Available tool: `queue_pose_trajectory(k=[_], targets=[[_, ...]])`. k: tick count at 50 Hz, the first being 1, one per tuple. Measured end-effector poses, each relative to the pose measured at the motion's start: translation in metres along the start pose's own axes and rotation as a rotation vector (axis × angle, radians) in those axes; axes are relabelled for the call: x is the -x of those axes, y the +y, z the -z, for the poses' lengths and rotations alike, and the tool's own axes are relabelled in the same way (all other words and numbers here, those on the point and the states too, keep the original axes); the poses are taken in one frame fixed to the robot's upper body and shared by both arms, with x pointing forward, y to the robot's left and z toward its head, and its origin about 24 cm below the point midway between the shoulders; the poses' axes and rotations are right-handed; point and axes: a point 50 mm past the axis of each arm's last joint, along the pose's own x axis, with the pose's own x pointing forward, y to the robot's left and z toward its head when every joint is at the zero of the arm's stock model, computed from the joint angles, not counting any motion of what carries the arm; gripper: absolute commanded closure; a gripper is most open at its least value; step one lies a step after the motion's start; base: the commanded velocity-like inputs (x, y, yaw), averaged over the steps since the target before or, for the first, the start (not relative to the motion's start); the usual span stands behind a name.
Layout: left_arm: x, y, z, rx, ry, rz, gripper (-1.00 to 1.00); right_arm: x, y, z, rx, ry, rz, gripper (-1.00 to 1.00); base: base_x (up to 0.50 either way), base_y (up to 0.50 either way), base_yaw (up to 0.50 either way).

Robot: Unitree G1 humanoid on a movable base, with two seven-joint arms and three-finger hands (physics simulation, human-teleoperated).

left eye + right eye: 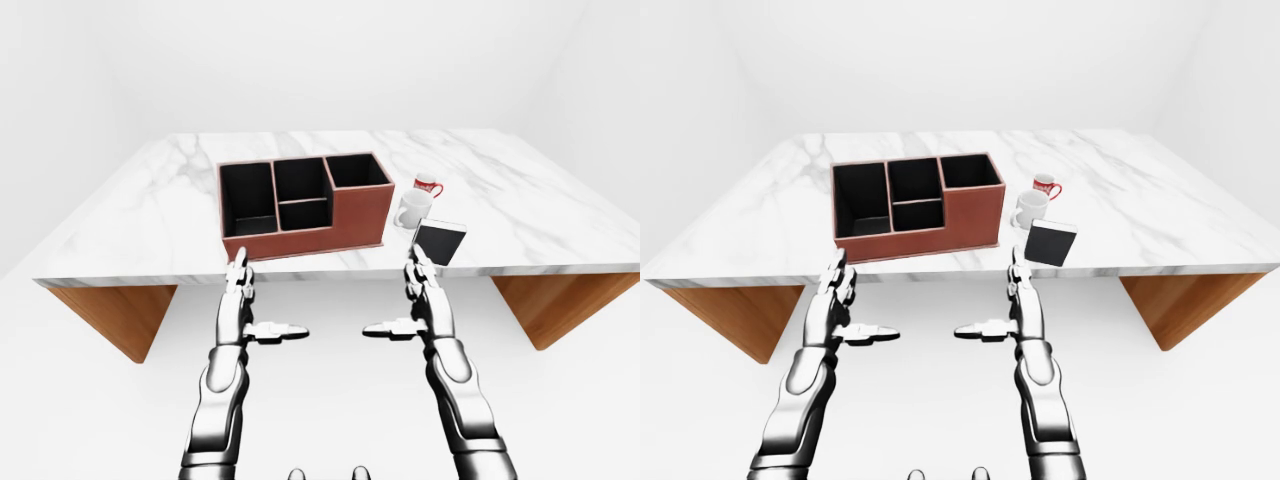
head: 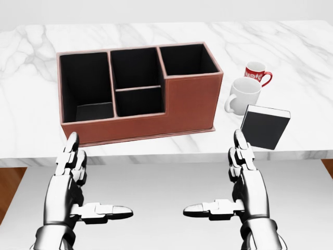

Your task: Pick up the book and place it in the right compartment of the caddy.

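Marble fills the upper half of the head view: a white, grey-veined table whose near edge runs across the middle of the frame, with wood-coloured supports showing at the lower corners in the eye views. On it, left of centre, sits the caddy, a reddish-brown box with black-lined compartments: a tall one at the left, two smaller ones in the middle, one above the other in the frame, and the right compartment, raised higher than the others. All of them look dark inside.

Just right of the caddy, apart from its wall, the book stands upright near the table's edge, dark cover facing the camera, pale page edges along its top, leaning slightly. Above it in the frame stands a white mug, close to the book's upper left corner; whether they touch I cannot tell. A red mug with white markings stands just above and to the right of the white one.

Both hands hang below the table edge, in the lower part of the frame. The left hand is spread, fingers pointing up toward the caddy's lower left corner, thumb stretched toward centre. The right hand mirrors it, fingers extended and empty, their tips just below and left of the book, not touching it.
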Motion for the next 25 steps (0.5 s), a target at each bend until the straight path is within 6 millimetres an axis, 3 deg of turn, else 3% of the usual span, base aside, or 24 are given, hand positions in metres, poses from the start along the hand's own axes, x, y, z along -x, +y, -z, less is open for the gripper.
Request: queue_pose_trajectory(k=[19, 25], targets=[[0.001, 0.007, -0.007, 0.045, -0.014, -0.017, -1.0, 0.0, -0.012, 0.002, -0.031, 0.003, 0.016, -1.0, 0.0, 0.0, 0.0], [0.005, 0.011, -0.02, 0.049, -0.056, -0.03, -1.0, 0.002, -0.014, -0.001, -0.025, -0.002, 0.024, -1.0, 0.0, 0.0, 0.0]])
